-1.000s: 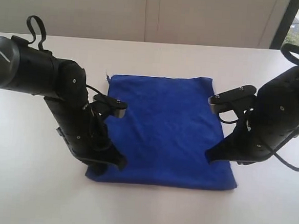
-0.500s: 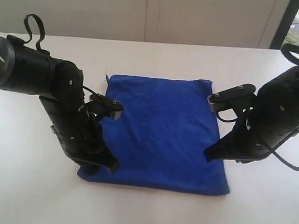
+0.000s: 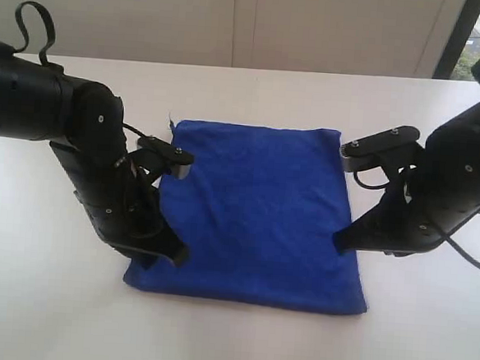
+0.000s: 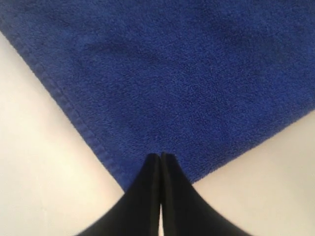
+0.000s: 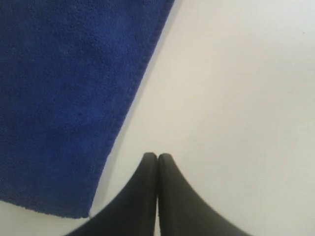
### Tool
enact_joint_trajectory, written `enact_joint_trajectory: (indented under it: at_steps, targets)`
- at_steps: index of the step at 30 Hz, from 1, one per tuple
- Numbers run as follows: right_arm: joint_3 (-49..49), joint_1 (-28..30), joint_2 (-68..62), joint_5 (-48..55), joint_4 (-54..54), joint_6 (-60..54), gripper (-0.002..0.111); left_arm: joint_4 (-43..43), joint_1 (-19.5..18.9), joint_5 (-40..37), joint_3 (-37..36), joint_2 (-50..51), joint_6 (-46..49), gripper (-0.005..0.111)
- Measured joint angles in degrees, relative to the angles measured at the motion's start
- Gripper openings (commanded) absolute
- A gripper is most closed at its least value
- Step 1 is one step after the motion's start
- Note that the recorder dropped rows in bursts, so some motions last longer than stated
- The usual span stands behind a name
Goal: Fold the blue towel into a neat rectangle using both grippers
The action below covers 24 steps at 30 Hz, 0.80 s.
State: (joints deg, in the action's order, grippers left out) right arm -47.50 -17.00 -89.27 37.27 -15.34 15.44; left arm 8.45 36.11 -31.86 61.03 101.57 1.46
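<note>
Both end effectors have their narrow black fingers pressed together with no gap and nothing between them. The left end effector (image 4: 160,158) sits with its tips over the near left corner of the deep royal-blue, roughly square microfibre towel (image 3: 258,210), just inside the stitched hem, raised a little above the pile rather than pinching it. The right end effector (image 5: 157,158) has its tips over bare counter, just beside the towel's right edge and a little up from the near right corner; whether they touch the surface cannot be told.

That placement suits a fold begun from the near edge: each arm is posted at one end of that edge, so both corners could be lifted together and carried across evenly. As a judgement, the fingers would first have to part and take cloth, and the right one would have to shift onto the hem.

Counted: two bulky black arms, two end effectors, one towel, lying flat and unfolded on the plain white counter (image 3: 237,344) between the arms, with a loose thread at its far left corner.
</note>
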Motion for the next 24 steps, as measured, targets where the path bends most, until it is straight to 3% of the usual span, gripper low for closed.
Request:
enact_joint_trajectory:
  at_steps: [7, 13, 19, 24]
  targets:
    - [0.0, 0.0, 3.7, 1.6, 0.1, 0.0, 0.000, -0.4, -0.1, -1.0, 0.0, -2.5, -3.2, 0.000]
    - [2.9, 0.0, 4.4, 1.7, 0.2, 0.0, 0.000, -2.1, -2.6, -4.2, 0.0, -3.7, -3.4, 0.000]
    - [4.0, -0.1, 5.5, 2.5, 1.2, -5.8, 0.000, -4.3, -3.2, -8.4, 0.0, -5.2, 9.9, 0.000]
    - [4.0, -2.1, 7.3, 3.1, 3.6, -20.6, 0.000, -4.8, -3.2, -9.6, 0.0, -6.6, 21.3, 0.000]
